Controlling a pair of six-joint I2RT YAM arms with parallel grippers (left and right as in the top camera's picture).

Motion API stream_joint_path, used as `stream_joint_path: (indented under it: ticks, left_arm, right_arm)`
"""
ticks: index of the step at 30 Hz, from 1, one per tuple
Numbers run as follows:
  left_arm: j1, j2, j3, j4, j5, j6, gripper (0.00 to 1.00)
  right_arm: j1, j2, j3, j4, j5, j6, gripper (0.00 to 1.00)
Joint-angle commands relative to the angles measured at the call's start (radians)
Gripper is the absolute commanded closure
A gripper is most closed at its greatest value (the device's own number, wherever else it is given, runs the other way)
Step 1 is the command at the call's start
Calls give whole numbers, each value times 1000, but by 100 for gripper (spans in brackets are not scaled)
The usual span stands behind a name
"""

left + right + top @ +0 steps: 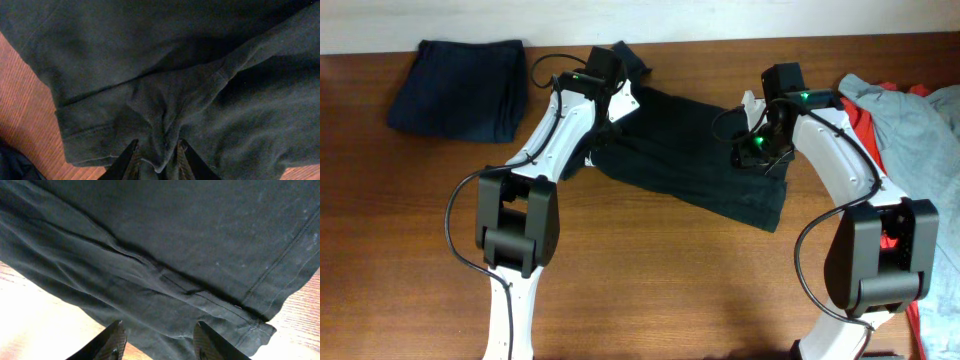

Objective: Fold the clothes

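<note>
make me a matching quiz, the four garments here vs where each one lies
Things:
1 black T-shirt
2 navy garment
3 red garment
4 pale grey-blue garment

Places:
a folded, far left
b spread out in the middle
c right side, lying over another garment
d right side, partly covered by another garment

Pairs: 1-b, 2-a, 3-d, 4-c
</note>
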Motion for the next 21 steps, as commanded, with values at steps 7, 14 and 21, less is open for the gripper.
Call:
stream_joint_path:
  ticks: [7, 14, 21]
  left_arm:
    - [2, 9, 16, -2, -6, 8, 67]
    - [3, 32, 15, -1, -7, 8, 72]
    - [3, 32, 16, 13, -7, 8, 95]
  right_arm:
    - [5, -2, 13, -7, 10, 4, 50]
    - [5, -2, 13, -12, 10, 4, 51]
    - [5, -2, 13, -12, 10, 4, 51]
